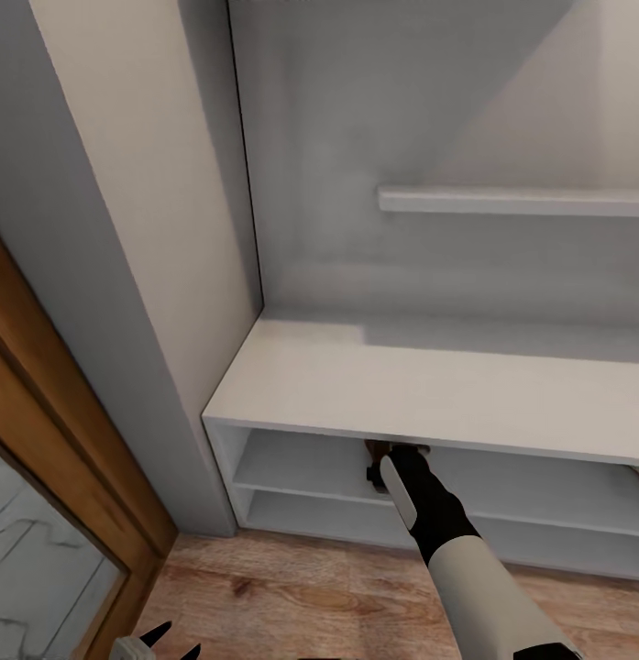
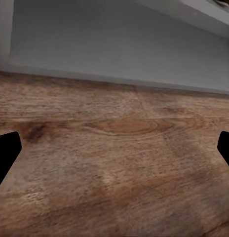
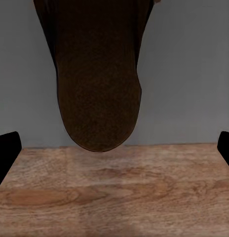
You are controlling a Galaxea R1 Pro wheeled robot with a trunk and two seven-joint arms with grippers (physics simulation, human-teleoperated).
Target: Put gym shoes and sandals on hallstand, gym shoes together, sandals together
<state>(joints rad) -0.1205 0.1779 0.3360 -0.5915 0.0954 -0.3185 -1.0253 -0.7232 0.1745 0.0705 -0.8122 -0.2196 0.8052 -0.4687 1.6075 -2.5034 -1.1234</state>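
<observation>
In the head view the right arm reaches forward and down into the hallstand (image 1: 429, 385), its right tool (image 1: 397, 458) tucked just under the front edge of the grey top, at the upper open shelf tier; a bit of brown at the tool tip is likely a sandal (image 1: 379, 449), and whether the tool is clenched on it cannot be told from here. The left tool (image 1: 168, 642) hangs low over the corridor floor (image 1: 291, 596), in front of the rack's left end. In the left wrist view the dark fingertips (image 2: 6, 155) stand wide apart with nothing between them — released, facing bare planks with the rack's base beyond. In the right wrist view the sandal (image 3: 97, 74) shows as a dark brown rounded sole, its long axis running straight away from the tool, the rounded end nearest; the fingertips (image 3: 6, 153) sit wide at either edge, clear of it — so the right tool reads as released. The sandal lies dead ahead of the right arm, the nearer one.
</observation>
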